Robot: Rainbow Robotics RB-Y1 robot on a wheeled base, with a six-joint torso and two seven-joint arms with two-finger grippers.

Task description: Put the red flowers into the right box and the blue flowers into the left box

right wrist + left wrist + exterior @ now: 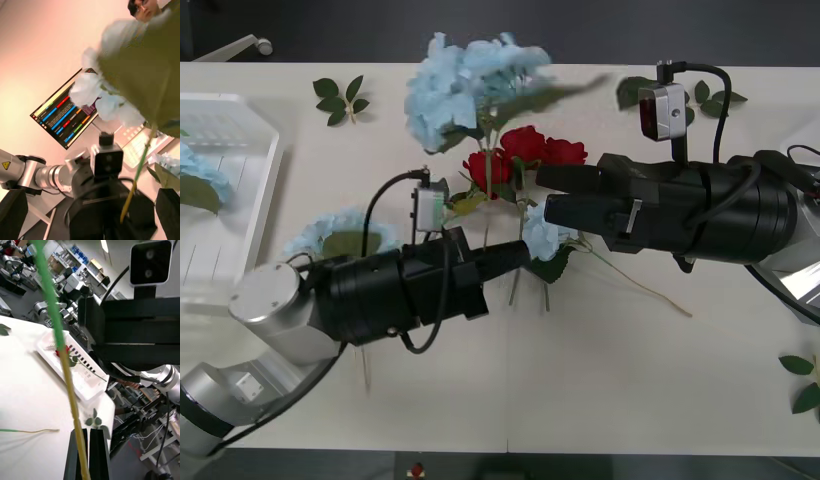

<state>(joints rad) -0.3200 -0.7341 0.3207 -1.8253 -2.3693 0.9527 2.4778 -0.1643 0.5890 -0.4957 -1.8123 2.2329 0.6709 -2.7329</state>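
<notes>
- The left pincer [523, 256] reaches in from the near-left corner of the counter [610, 400] to its middle, with its jaws pressed narrow on the thin stem of one of the blue flowers [465, 82].
- That stem is green higher up and yellowish at the grip. Its long axis runs from the jaws toward the far edge of the counter, and the pale blue head is raised at the far end, leaning slightly left.
- The right pincer [555, 195] comes in from the right edge and points left, just beside the held stem. Its black fingers [168, 212] stand wide apart and hold nothing.
- The red flowers [525, 150] lie bunched mid-counter, between the two pincers and the lifted blue head.
- More blue heads lie flat: one is under the left arm and one just below the right pincer.
- The left box [250, 215] sits at the left edge with a blue bloom inside.
- The right box [80, 384] holds one red rose (seen past the left pincer's fingers).
- Leaf sprigs [340, 98] are scattered near the far edge and the right edge.
</notes>
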